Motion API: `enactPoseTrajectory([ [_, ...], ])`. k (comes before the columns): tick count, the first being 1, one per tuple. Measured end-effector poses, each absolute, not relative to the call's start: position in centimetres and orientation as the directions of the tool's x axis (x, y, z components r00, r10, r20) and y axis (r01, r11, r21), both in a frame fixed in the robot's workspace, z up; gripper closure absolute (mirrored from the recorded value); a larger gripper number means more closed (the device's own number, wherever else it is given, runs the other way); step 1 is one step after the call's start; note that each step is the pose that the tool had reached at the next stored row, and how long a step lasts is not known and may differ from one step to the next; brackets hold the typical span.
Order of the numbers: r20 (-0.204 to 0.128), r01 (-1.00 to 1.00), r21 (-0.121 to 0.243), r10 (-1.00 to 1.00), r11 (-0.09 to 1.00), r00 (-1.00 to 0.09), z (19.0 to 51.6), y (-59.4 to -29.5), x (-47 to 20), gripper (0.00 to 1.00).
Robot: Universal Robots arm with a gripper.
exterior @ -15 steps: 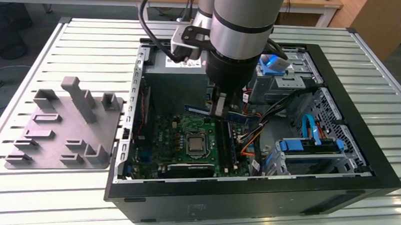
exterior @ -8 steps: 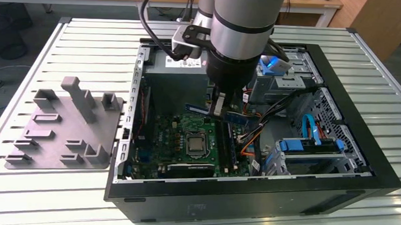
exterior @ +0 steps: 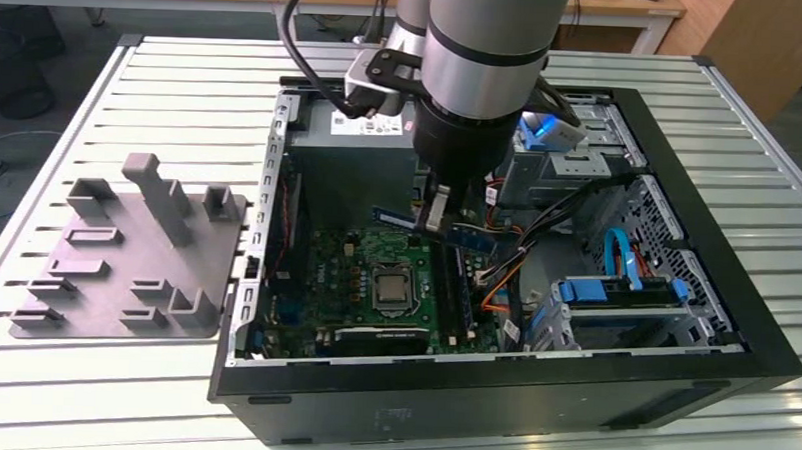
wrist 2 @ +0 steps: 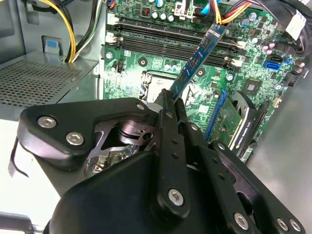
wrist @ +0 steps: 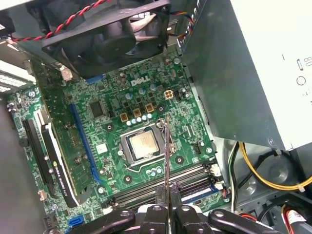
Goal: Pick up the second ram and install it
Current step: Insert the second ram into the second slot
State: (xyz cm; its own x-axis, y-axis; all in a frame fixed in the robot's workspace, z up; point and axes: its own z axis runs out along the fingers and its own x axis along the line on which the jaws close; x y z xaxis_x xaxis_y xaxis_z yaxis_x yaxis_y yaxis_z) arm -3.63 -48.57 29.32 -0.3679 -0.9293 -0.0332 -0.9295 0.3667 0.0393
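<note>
The robot's gripper (exterior: pixel 435 214) (wrist 2: pixel 171 100) (wrist: pixel 168 195) reaches down into an open computer case (exterior: pixel 502 404), its fingers pinched narrowly on the second ram (exterior: pixel 475 238) (wrist 2: pixel 200 56) (wrist: pixel 166 146). The stick hangs in the air over the green motherboard (exterior: pixel 359 274) (wrist 2: pixel 243 63) (wrist: pixel 122 97), near the processor socket (exterior: pixel 392 285) (wrist: pixel 141 146) and the long memory slots (wrist 2: pixel 165 44) (wrist: pixel 146 187), and is seated in none of them. The case also holds a grey power supply (exterior: pixel 357 148) (wrist: pixel 243 63), a black fan (wrist: pixel 107 34) and a drive cage with blue cables (exterior: pixel 626 293) on the exterior view's right. Outside the case, on the exterior view's left, a grey holder plate (exterior: pixel 132 266) with upright blocks lies on the slatted table (exterior: pixel 102 395).
</note>
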Motion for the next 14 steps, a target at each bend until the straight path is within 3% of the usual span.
enactPoseTrajectory([
  [14, -0.017, -0.899, 0.032, -0.899, 0.437, -0.437, 29.29, -48.57, -3.63, 0.86],
])
